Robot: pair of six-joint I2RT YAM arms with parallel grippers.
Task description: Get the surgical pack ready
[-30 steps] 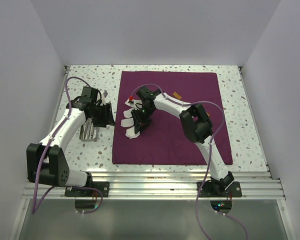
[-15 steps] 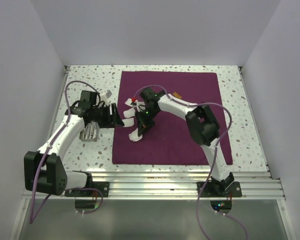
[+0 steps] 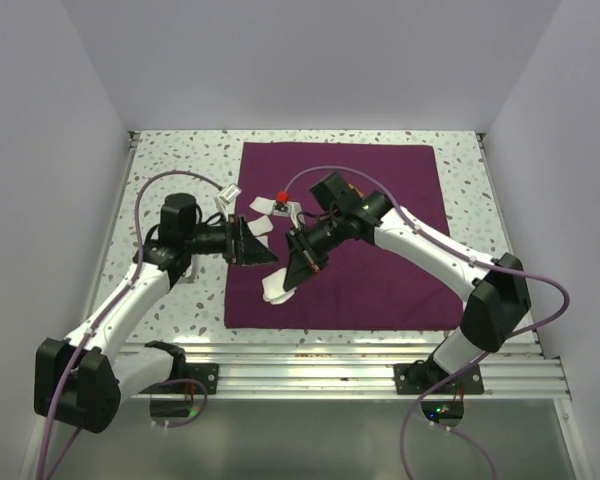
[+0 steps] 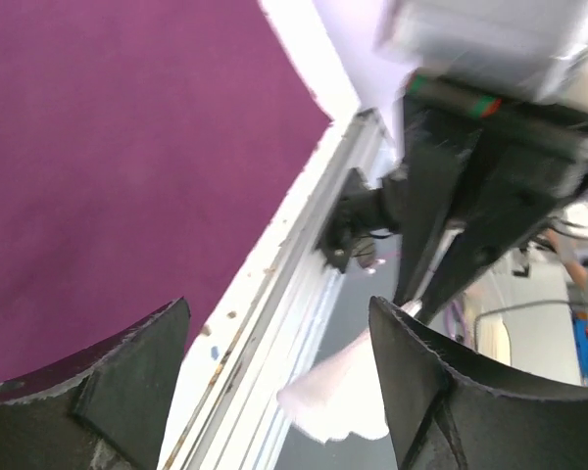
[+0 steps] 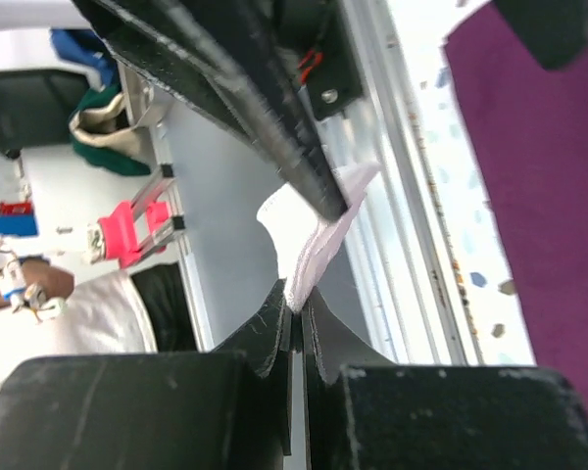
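Observation:
The maroon cloth lies flat on the table. My right gripper is shut on a white gauze square and holds it up over the cloth's left part. In the right wrist view the shut fingertips pinch the gauze. My left gripper is open just left of it. In the left wrist view its open gripper frames the hanging gauze, close to its right finger. More gauze squares lie at the cloth's far left edge. The metal tray and the scissors are not clearly seen.
A small red object is part of my right wrist camera. No gauze piece lies on the speckled table left of the cloth. The metal rail runs along the near edge. White walls stand on three sides.
My right gripper has lifted the gauze off the cloth and drawn it toward the near side. My left arm has swung right, bringing its open gripper up beside the gauze.

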